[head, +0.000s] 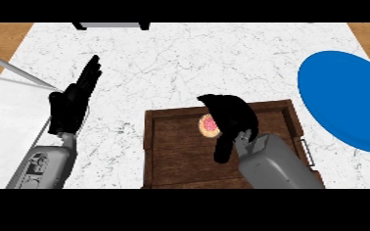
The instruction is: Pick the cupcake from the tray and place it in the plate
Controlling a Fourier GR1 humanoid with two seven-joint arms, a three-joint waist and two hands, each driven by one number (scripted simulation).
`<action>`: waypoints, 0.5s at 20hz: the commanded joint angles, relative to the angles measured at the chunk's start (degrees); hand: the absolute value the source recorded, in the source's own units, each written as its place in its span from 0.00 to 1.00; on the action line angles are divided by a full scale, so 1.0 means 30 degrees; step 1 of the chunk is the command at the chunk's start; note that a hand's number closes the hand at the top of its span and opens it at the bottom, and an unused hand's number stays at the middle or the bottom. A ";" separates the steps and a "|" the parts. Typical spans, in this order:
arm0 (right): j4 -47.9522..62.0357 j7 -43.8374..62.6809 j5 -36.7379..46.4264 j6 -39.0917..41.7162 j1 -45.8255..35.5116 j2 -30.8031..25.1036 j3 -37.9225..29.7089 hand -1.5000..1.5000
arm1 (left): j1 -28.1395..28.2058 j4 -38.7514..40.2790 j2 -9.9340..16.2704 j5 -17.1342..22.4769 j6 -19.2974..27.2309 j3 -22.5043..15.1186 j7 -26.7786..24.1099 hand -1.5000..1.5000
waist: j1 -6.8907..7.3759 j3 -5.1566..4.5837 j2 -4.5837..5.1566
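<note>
right robot hand (230,115): fingers open next to cupcake (207,125), over tray (173,147)
left robot hand (74,100): fingers straight, resting over tabletop (188,63)
plate (336,95): blue, right of tray

No legible text, label, brand mark, number or sign anywhere in the head view. Checked surfaces: white marbled stone counter top (188,68), centre and upper frame, veining only; dark brown wooden tray (162,147), lower centre, plain grain; round blue plate (336,98), right edge, uniform colour; grey forearm casings, lower left and lower right, show small moulded details but nothing that reads as characters.
</note>
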 commanded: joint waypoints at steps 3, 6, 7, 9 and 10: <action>0.2252 -0.3219 0.3065 -0.2851 0.0264 0.0173 0.0601 1.00 | -0.1709 0.2286 -0.0116 -0.0218 -0.0309 0.0773 -0.0623 0.50 | -0.0020 0.0003 0.0046; 0.2598 -0.4142 0.3002 -0.1964 -0.0286 -0.0117 -0.1062 1.00 | -0.0181 0.1692 -0.0569 -0.0861 -0.0181 0.0433 -0.1917 0.50 | 0.0005 0.0001 0.0025; 0.2910 -0.4542 0.3594 -0.2257 -0.0346 0.0249 -0.1026 1.00 | -0.0213 0.0457 -0.0270 -0.0534 -0.0568 0.0657 -0.0206 0.50 | 0.0036 0.0004 0.0011; 0.2068 -0.3572 0.4136 -0.2240 -0.0162 0.1121 -0.0705 1.00 | -0.0487 0.0057 -0.0850 -0.1015 0.0072 0.0323 0.0559 0.50 | 0.0022 0.0003 0.0002; 0.2983 -0.4663 0.4350 -0.2824 -0.0247 0.0692 -0.1172 1.00 | 0.0219 -0.1194 -0.0191 -0.0302 -0.0760 0.0810 0.0881 0.50 | 0.0078 0.0005 0.0001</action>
